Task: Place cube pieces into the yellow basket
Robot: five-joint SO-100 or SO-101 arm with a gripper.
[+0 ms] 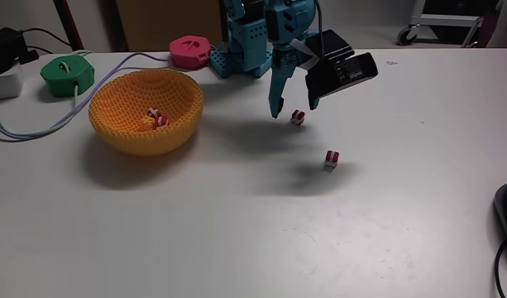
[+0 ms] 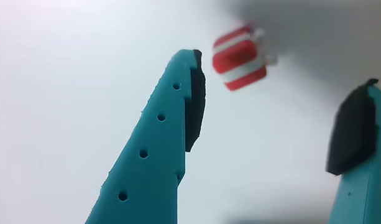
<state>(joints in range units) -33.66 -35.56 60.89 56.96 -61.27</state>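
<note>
Cube (image 1: 297,117) in red and white stripes sits on the white table (image 1: 236,232) just below your gripper (image 1: 294,106), slightly toward the right fingertip in the fixed view. In the wrist view the same cube (image 2: 240,58) lies ahead of the spread fingers, nearer the left pad (image 2: 194,99) than the right, touching neither. Your claw is released and holds nothing. Judge the piece as very light, rigid and small, likely to skid or tip if one pad reaches it first, so centre it between the pads and close across two flat opposite faces. A second striped cube (image 1: 332,157) rests well apart, closer to the camera. The yellow basket (image 1: 145,128) stands to the left in the fixed view, with striped pieces (image 1: 157,118) already lying in its bottom.
</note>
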